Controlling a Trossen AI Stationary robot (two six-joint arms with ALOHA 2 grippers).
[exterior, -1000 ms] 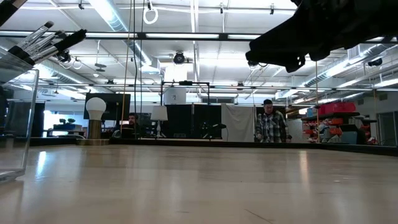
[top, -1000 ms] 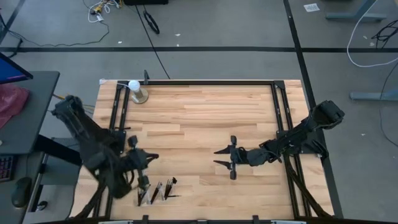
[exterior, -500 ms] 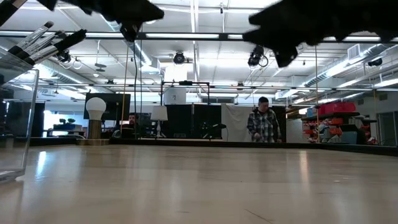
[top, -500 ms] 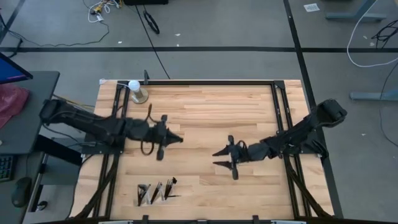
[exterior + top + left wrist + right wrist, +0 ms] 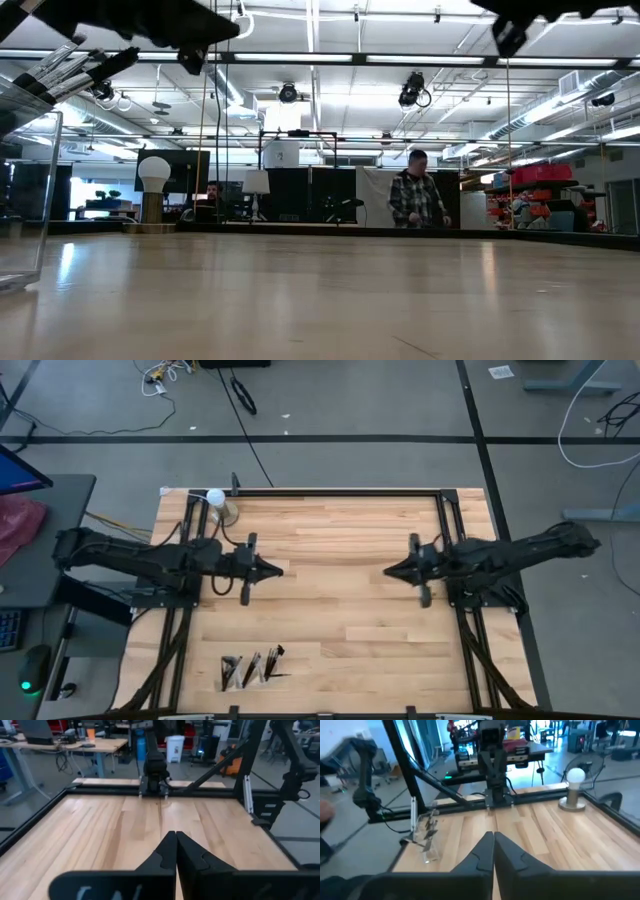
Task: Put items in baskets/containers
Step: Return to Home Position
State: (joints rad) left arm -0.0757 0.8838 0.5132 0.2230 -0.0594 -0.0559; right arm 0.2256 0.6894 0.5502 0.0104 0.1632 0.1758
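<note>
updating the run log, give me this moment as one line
left claw: shut, empty, raised over table left | right claw: shut, empty, raised over table right | brushes: in organizer near left arm's base

no legible text, no readable labels or numbers

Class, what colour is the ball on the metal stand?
The ball is white, clearest in the right wrist view.

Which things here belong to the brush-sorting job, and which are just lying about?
Job: makeup brushes, standing in the clear organizer; left gripper and right gripper, both shut and empty over the table.
Lying about: white ball on a metal stand; pink cloth on the side desk; floor cables; a person beyond the table.
</note>
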